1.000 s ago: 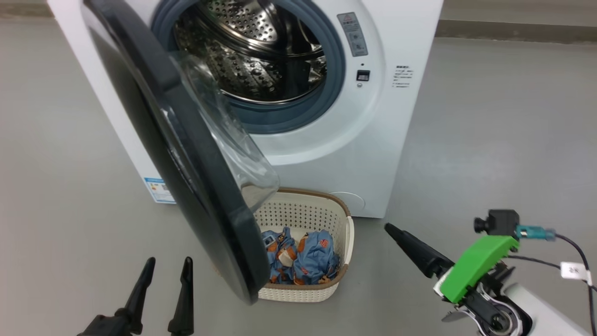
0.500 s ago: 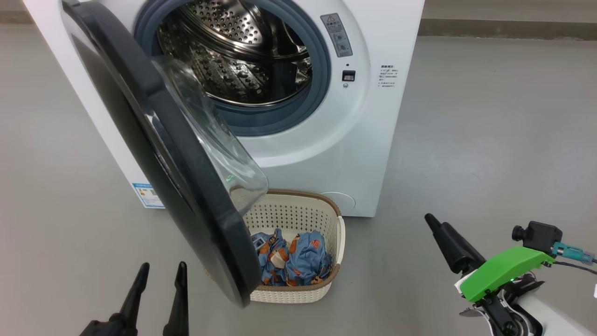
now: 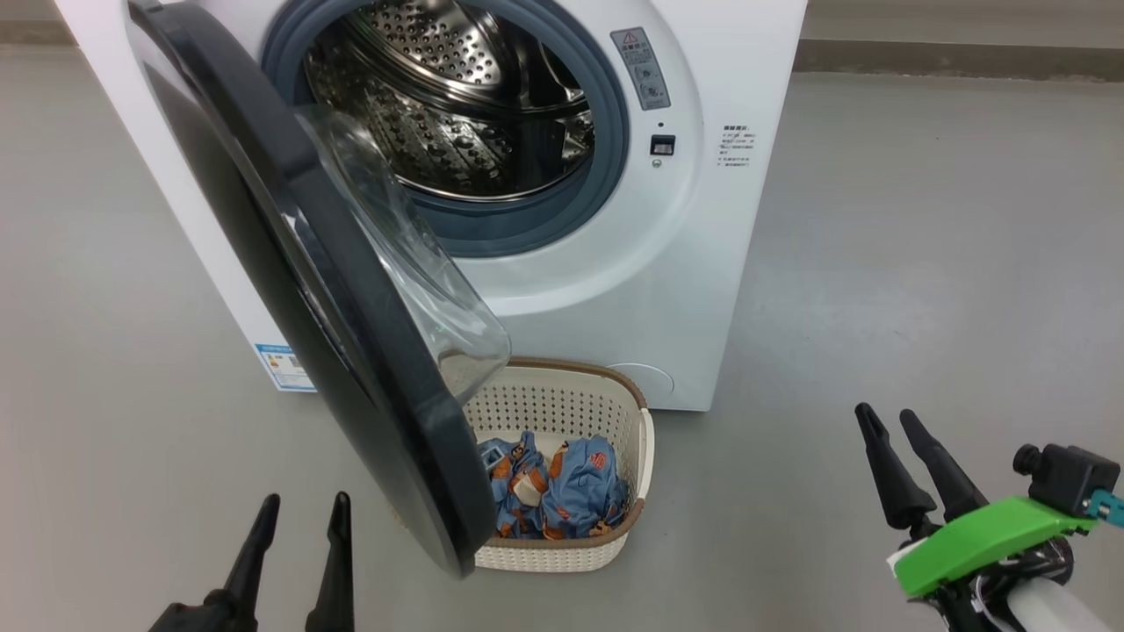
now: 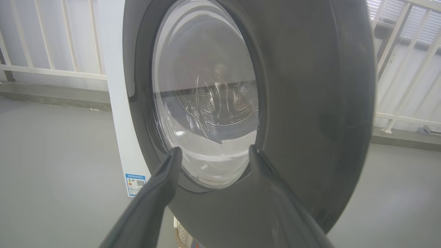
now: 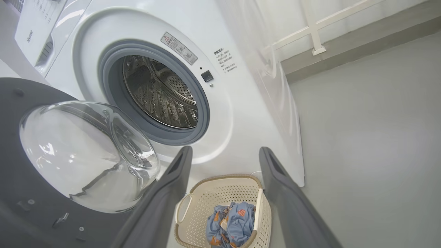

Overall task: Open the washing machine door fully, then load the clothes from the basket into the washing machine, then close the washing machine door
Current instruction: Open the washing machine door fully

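Under the door point(image 3: 369, 369), the basket point(image 3: 562, 404) holds the clothes point(image 3: 562, 491), close before the washer point(image 3: 685, 263). Left gripper point(image 3: 306, 502) and right gripper point(image 3: 885, 412): fingers spread wide, empty. I judge the door short of fully open; next, right gripper draws back away from it.

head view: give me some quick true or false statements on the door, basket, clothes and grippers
1. The washing machine door is shut. False: it stands swung open, leaving the drum exposed.
2. The clothes lie inside the basket. True.
3. The right gripper holds the clothes. False: it is open and empty, above the floor to the right of the basket.
4. The left gripper is open and holds nothing. True.
5. The basket sits on top of the washing machine. False: it stands on the floor in front of it, partly under the open door.
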Available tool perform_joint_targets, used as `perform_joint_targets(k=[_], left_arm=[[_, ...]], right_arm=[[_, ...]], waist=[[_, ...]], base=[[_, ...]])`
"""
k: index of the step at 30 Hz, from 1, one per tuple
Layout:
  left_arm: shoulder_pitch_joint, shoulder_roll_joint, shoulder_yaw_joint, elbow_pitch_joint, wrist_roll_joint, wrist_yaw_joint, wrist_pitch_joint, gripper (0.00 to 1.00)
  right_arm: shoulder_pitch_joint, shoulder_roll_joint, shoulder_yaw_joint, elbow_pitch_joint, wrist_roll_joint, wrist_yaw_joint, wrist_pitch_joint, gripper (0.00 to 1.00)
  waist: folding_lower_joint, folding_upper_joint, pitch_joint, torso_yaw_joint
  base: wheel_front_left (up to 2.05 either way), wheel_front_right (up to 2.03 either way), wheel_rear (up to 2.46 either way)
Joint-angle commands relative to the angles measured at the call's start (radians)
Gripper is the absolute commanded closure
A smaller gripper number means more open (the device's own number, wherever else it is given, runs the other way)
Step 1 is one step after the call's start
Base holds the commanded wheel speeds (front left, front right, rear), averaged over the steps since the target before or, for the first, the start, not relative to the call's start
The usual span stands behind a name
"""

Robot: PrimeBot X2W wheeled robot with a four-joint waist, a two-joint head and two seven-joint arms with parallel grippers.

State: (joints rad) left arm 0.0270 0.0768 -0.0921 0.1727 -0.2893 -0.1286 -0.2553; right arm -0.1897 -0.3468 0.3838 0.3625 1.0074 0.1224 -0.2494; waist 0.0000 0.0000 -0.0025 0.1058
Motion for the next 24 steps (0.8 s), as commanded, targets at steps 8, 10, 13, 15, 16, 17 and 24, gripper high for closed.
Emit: perform_joint_targets(k=[8,10,13,15,16,17,24], left_arm=[[-0.013,0.011,0.032,-0.032,0.004,-0.002,-0.006,0.00],[-0.014,0.011,0.030,-0.032,0.003,-0.002,-0.006,0.00],[-0.014,0.010,0.028,-0.033,0.004,-0.002,-0.006,0.00],[-0.015,0.009,0.028,-0.033,0.004,-0.002,-0.006,0.00],[-0.015,0.009,0.028,-0.033,0.005,-0.002,-0.006,0.00],[-0.016,0.009,0.029,-0.033,0.005,-0.002,-0.006,0.00],[-0.021,0.008,0.031,-0.029,0.003,-0.002,-0.006,0.00]], right_arm=[[0.095,0.062,-0.148,-0.087,-0.231,0.008,-0.012,0.00],[0.117,0.080,-0.177,-0.100,-0.270,0.008,-0.012,0.00],[0.145,0.103,-0.219,-0.110,-0.314,0.008,-0.012,0.00],[0.161,0.117,-0.241,-0.115,-0.337,0.008,-0.012,0.00],[0.169,0.125,-0.250,-0.111,-0.341,0.008,-0.012,0.00],[0.175,0.133,-0.257,-0.108,-0.341,0.008,-0.012,0.00],[0.193,0.148,-0.271,-0.094,-0.356,0.008,-0.012,0.00]], waist=[[0.0000,0.0000,-0.002,0.004],[0.0000,0.0000,-0.001,0.007],[0.0000,0.0000,0.000,0.010],[0.0000,0.0000,0.001,0.012],[0.0000,0.0000,0.001,0.013],[0.0000,0.0000,0.002,0.014],[0.0000,0.0000,0.008,0.020]], base=[[0.00,0.00,0.00],[0.00,0.00,0.00],[0.00,0.00,0.00],[0.00,0.00,0.00],[0.00,0.00,0.00],[0.00,0.00,0.00],[0.00,0.00,0.00]])
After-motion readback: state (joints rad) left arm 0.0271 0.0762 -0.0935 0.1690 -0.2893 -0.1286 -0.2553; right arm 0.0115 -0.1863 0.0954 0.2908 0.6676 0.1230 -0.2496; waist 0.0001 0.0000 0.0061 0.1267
